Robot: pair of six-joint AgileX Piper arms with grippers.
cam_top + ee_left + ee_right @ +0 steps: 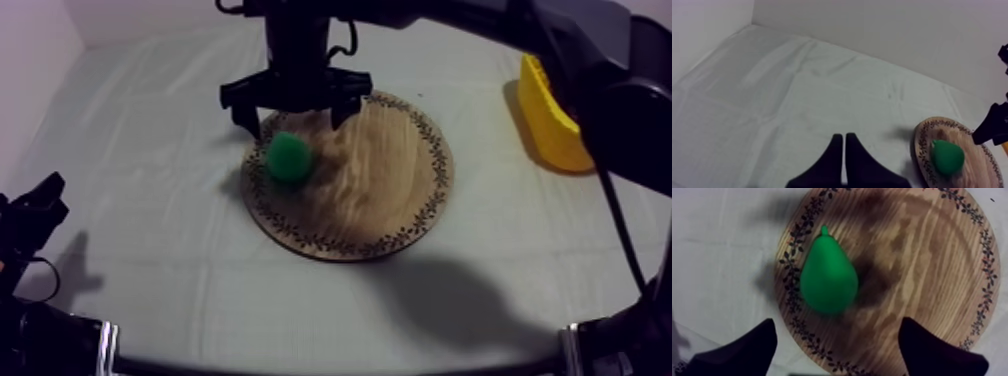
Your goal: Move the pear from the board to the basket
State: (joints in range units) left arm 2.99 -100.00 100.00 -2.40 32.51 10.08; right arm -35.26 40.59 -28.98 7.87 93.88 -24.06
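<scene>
The right gripper [295, 118] hangs wide open above the pear [290, 157] near the board's [400, 190] left edge, so next it should go down and squeeze; the left gripper [844, 150] rests pinched shut.

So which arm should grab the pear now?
Right. The right gripper hangs open over the wooden board, close by the pear, and the yellow basket is on that side too. The left gripper rests shut, away from the board.
</scene>
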